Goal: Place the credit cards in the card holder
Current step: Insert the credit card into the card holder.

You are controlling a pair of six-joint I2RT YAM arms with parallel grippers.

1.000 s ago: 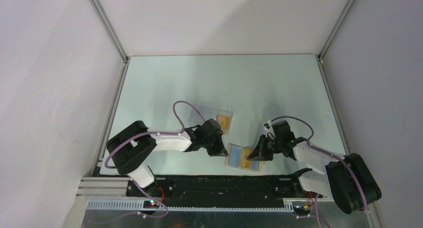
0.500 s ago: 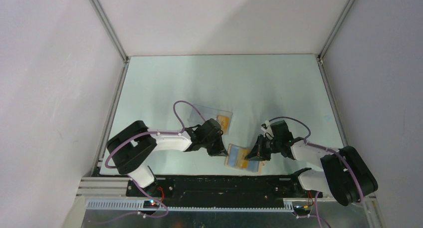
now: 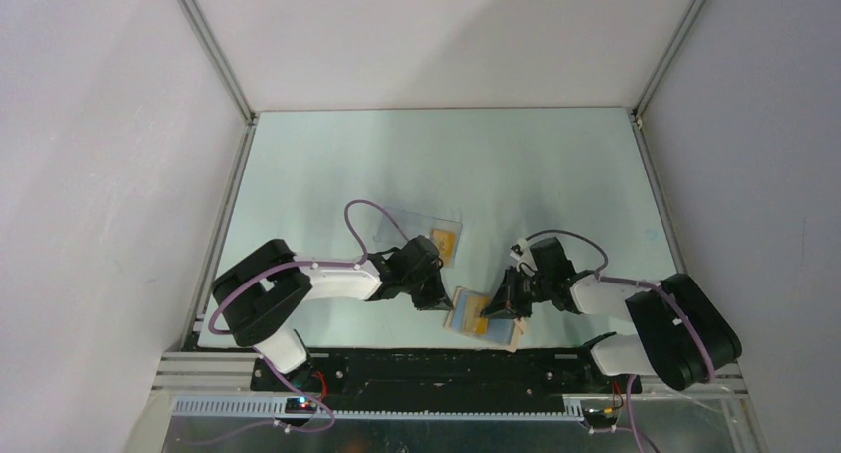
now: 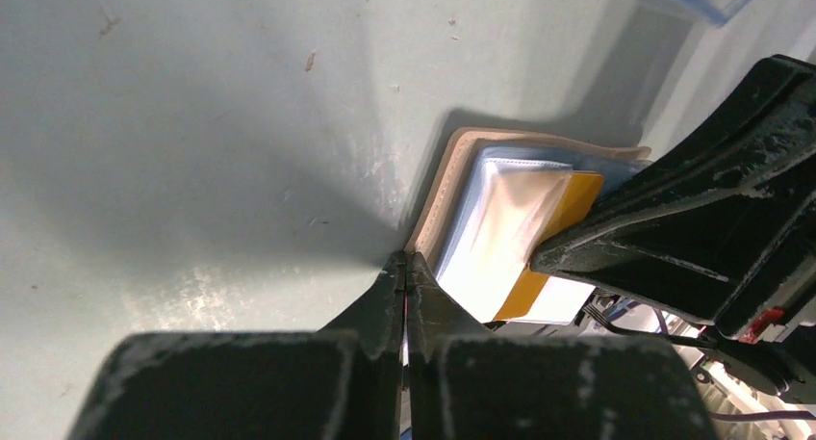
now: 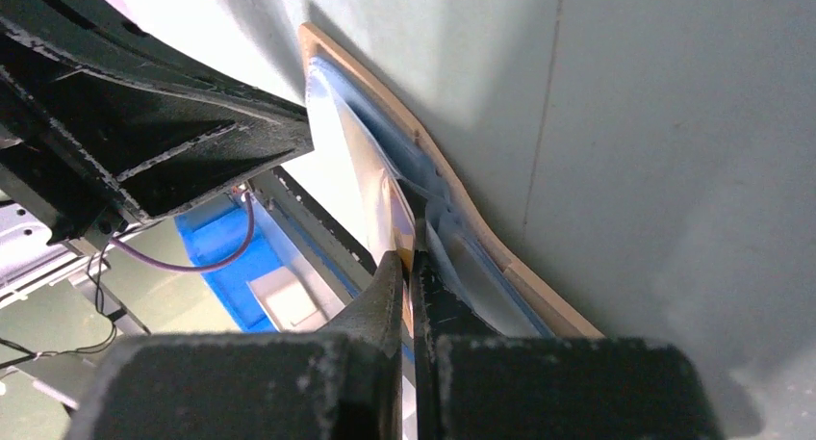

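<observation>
The card holder (image 3: 464, 312) lies open near the table's front edge, tan outside (image 4: 438, 204) with blue lining and clear pockets (image 5: 452, 194). My right gripper (image 3: 500, 309) is shut on an orange credit card (image 5: 402, 223). That credit card's (image 4: 570, 201) far end is inside the holder's clear pocket. My left gripper (image 3: 442, 302) is shut, and its tips (image 4: 406, 260) touch the holder's tan left edge. Another orange credit card (image 3: 445, 243) sits in the clear box behind.
A clear plastic box (image 3: 417, 225) lies just behind the left gripper. The black front rail (image 3: 426, 359) runs close below the card holder. Grey walls close in the table on three sides.
My right arm has swung left, carrying the orange card further into the open card holder. The left arm has stayed where it was.
</observation>
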